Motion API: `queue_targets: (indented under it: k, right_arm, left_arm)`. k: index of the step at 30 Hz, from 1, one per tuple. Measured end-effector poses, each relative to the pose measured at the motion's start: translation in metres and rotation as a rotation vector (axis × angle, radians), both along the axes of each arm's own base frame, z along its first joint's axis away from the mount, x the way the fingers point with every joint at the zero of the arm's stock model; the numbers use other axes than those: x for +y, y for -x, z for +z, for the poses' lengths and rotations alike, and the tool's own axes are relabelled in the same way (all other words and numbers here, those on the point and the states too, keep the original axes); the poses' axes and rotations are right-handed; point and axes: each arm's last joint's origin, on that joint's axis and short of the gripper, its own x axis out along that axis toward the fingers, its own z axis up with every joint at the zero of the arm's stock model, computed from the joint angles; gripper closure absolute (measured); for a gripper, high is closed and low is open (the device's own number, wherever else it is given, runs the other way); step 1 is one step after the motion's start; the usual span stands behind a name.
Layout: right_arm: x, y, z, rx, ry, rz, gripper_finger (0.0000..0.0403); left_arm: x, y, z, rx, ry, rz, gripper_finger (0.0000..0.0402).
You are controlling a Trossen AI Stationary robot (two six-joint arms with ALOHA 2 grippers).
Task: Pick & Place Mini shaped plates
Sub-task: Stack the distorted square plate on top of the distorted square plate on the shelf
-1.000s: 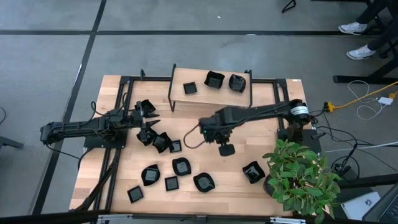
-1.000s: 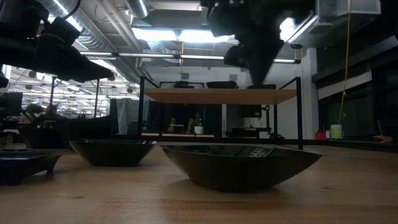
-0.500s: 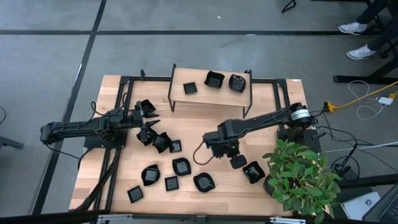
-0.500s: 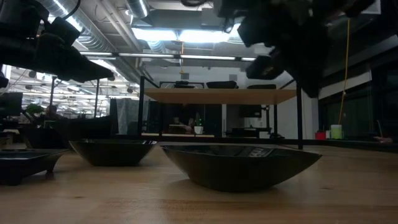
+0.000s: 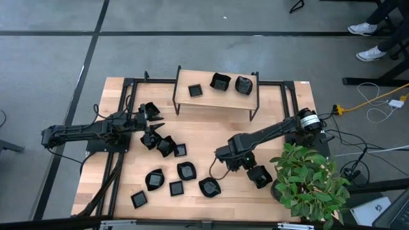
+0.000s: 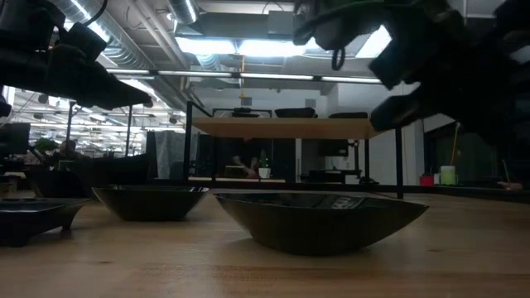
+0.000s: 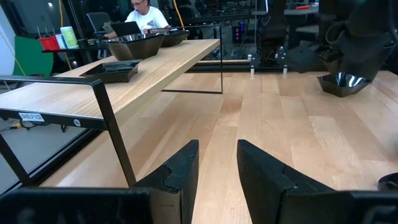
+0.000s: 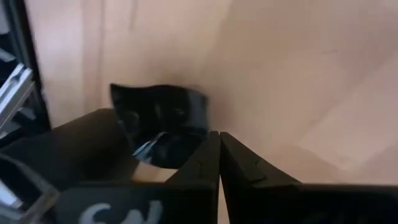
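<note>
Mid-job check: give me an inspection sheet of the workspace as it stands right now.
Surface: wooden table with a raised shelf.
Job's things: three mini plates on the shelf; more scattered on the table; one near the right gripper.
Clutter: potted plant at the table's right corner.
Grippers: left gripper open, empty, by the left cluster; right gripper shut, empty, beside that plate.
Cables: yellow and white leads on the floor to the right.
Surroundings: a person's shoes; a seated person beyond the table.
</note>
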Motion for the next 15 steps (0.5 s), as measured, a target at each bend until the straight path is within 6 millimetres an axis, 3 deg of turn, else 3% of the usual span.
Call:
queue_targets:
  k: [8, 15]
  right_arm:
    - [0.014, 0.008, -0.005, 0.047, -0.124, 0.039, 0.0388]
    - [0.019, 0.01, -0.006, 0.015, -0.031, 0.106, 0.0354]
  left_arm:
    - [0.0, 0.0, 0.0, 0.0, 0.0, 0.0, 0.0297]
    - [0.0, 0.0, 0.0, 0.0, 0.0, 0.0, 0.0297]
